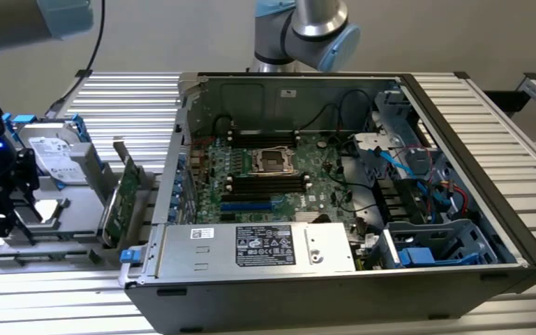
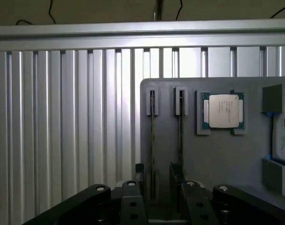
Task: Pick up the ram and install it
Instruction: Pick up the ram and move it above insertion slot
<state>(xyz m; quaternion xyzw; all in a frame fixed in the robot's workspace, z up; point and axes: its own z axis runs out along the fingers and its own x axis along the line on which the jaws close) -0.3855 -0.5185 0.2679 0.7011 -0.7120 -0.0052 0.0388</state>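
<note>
While partly open, the hand point(image 2: 156, 171) over the ram point(image 2: 152, 140) (edge-on, slotted upright).

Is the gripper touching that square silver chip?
Apart. The wrist view shows bare grey tray between the open gripper and the chip.

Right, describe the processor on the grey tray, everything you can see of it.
The processor is a flat square: a silvery metal lid with faint dark print, on a green board whose edge shows around it. It lies face up on the grey tray, held between low grey blocks at two opposite sides. Nothing else touches it.
</note>
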